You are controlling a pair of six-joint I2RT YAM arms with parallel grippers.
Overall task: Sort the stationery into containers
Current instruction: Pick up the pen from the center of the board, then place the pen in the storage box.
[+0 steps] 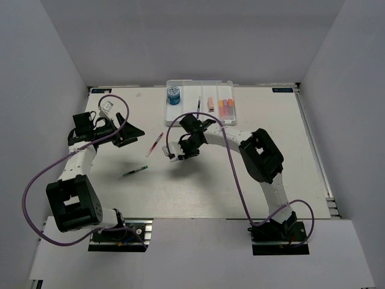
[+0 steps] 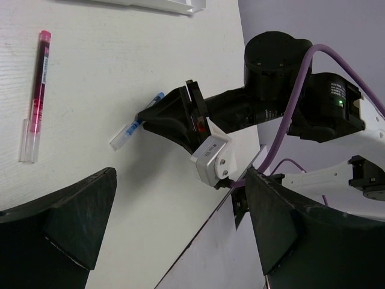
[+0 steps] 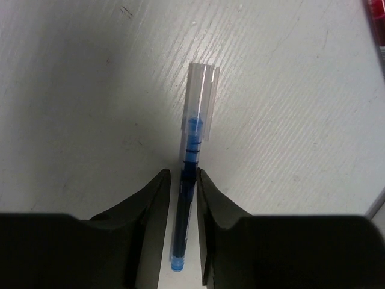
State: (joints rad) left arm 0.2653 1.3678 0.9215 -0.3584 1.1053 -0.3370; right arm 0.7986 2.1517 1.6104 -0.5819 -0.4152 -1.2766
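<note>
The white divided tray (image 1: 180, 114) stands at the back centre. It holds a blue roll (image 1: 174, 95), a dark pen (image 1: 198, 105), a pinkish eraser (image 1: 211, 103) and short markers (image 1: 225, 107). My right gripper (image 1: 179, 155) is low over the table in front of the tray, closing on a blue pen with a clear cap (image 3: 194, 150). The pen lies between the fingers with its cap pointing away. A red pen (image 1: 155, 144) and a dark pen (image 1: 135, 171) lie loose on the table. My left gripper (image 1: 131, 131) is open and empty, left of the red pen (image 2: 37, 90).
The left wrist view shows my right gripper (image 2: 150, 117), its blue pen (image 2: 135, 126), its purple cable (image 2: 289, 114) and the tray's edge (image 2: 162, 5). Grey walls enclose the white table on three sides.
</note>
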